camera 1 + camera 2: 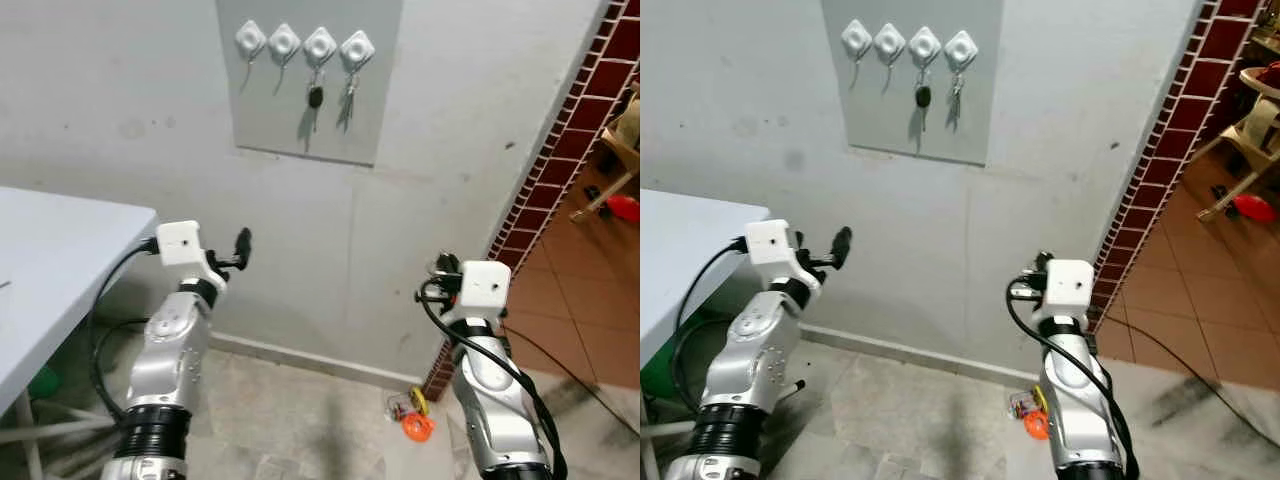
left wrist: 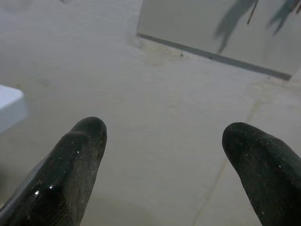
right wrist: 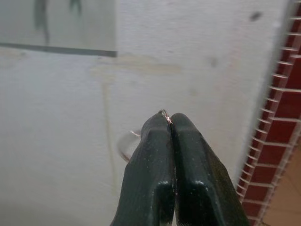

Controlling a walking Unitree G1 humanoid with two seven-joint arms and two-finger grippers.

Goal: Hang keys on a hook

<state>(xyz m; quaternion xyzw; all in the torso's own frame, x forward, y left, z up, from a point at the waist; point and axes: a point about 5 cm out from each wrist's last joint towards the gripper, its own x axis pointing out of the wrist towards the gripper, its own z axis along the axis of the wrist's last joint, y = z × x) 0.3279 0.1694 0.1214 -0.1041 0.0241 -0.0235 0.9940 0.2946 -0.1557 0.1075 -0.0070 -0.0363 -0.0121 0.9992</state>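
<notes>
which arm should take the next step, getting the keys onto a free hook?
Right. The right pincer is shut on a key ring, so it already holds the load. The left pincer is open and empty. The two left hooks look free, up and left of it.

White table (image 1: pixel 60 250) at left; red brick pillar (image 1: pixel 560 150) at right; orange object (image 1: pixel 417 427) on floor.

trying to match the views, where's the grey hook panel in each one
Left eye: panel top centre, on the wall.
Right eye: panel top, left of centre.
Left wrist: panel's lower edge, beyond the open left claw.
Right wrist: panel's corner.
Shared landmark: the panel's bottom edge.
</notes>
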